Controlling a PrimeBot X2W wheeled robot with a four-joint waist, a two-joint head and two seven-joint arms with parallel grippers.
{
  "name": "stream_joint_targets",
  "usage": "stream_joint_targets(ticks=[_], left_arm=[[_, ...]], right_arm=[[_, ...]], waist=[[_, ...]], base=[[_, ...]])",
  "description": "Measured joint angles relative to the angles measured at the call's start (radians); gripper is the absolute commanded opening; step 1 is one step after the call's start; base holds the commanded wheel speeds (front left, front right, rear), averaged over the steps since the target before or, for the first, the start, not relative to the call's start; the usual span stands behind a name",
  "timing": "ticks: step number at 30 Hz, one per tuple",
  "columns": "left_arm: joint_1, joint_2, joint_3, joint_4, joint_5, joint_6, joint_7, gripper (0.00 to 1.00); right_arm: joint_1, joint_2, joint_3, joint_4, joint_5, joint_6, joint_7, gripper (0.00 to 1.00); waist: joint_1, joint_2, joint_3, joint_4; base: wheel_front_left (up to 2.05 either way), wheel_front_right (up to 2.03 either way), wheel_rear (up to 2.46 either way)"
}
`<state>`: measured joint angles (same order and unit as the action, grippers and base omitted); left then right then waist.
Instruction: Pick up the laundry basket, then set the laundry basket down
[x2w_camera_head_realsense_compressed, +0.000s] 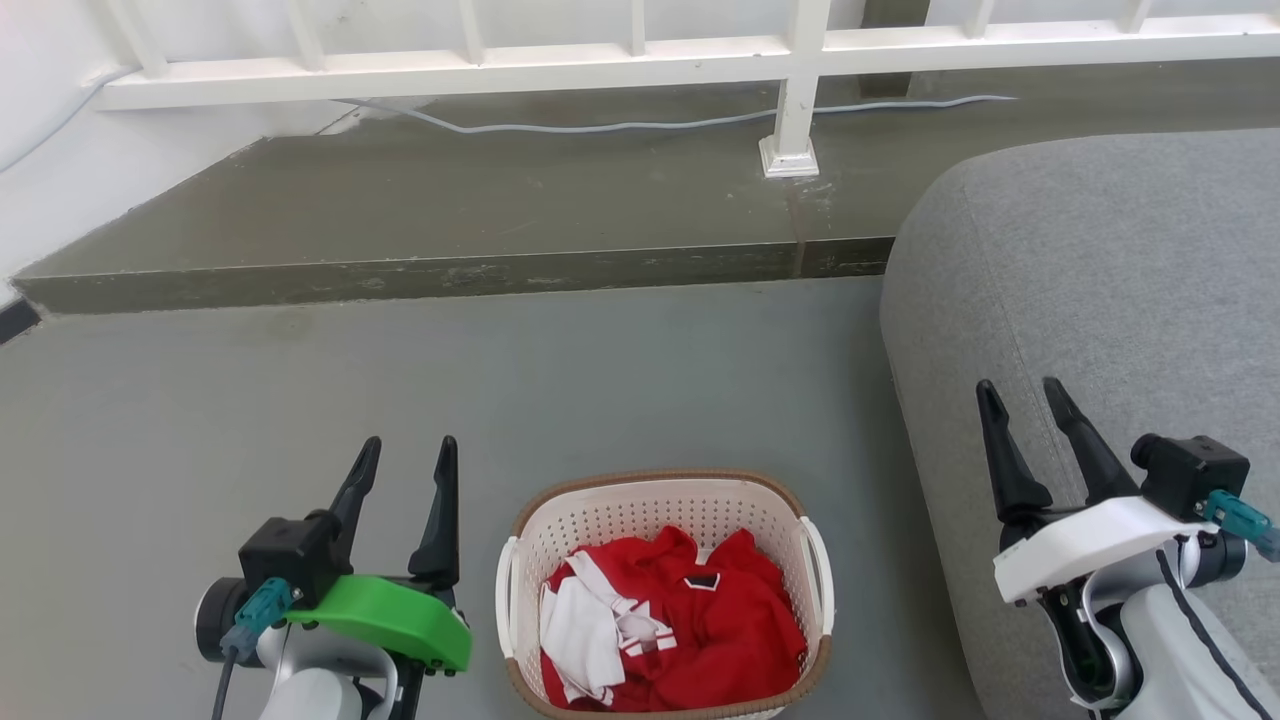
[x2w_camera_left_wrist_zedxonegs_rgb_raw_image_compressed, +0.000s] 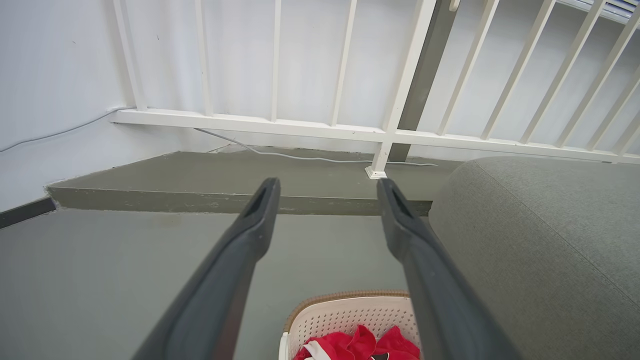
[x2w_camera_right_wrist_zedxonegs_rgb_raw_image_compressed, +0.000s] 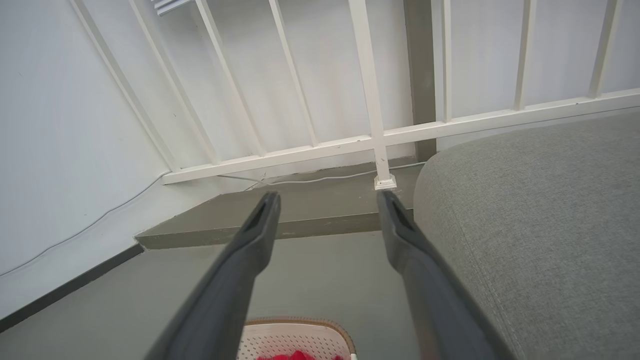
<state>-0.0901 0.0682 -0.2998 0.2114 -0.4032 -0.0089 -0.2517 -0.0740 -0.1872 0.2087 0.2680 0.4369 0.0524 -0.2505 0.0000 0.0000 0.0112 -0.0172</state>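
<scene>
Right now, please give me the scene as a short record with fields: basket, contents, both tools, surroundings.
basket: laundry basket standing on the grey floor, not held
contents: red and white clothes
left tool: open, empty, left of the basket
right tool: open, empty, right of the basket, seen against the grey sofa
behind: raised step, white railing

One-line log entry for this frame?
phase: pre-grasp | basket: on floor, clothes inside | left gripper: open, empty | right gripper: open, empty
</scene>
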Motion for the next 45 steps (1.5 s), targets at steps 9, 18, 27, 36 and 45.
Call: stream_joint_targets(ticks=[9, 18, 27, 36, 45], left_arm=[[0.012, -0.009, 0.01, -0.004, 0.007, -0.009, 0.0, 1.0], [0.019, -0.014, 0.019, -0.004, 0.012, -0.019, 0.0, 1.0], [0.048, -0.02, 0.014, 0.033, -0.009, -0.026, 0.005, 0.0], [0.048, -0.02, 0.037, 0.031, -0.102, -0.028, 0.024, 0.0], [0.048, -0.021, 0.068, 0.029, -0.226, -0.036, 0.058, 0.0]], right_arm=[[0.002, 0.013, -0.014, 0.0, -0.016, 0.011, 0.0, 1.0], [0.005, 0.023, -0.029, 0.0, -0.024, 0.021, 0.0, 1.0], [0.04, 0.047, -0.033, 0.036, -0.006, 0.022, 0.005, 0.0], [0.039, 0.055, -0.067, 0.04, 0.093, 0.023, 0.042, 0.0], [0.038, 0.062, -0.09, 0.04, 0.207, 0.027, 0.076, 0.0]], waist=[[0.0, 0.0, 0.001, -0.002], [0.0, 0.0, 0.001, -0.005], [0.0, 0.0, 0.0, -0.005], [0.0, 0.0, -0.001, -0.002], [0.0, 0.0, -0.001, -0.001]], base=[[0.0, 0.0, 0.0], [0.0, 0.0, 0.0], [0.0, 0.0, 0.0], [0.0, 0.0, 0.0], [0.0, 0.0, 0.0]])
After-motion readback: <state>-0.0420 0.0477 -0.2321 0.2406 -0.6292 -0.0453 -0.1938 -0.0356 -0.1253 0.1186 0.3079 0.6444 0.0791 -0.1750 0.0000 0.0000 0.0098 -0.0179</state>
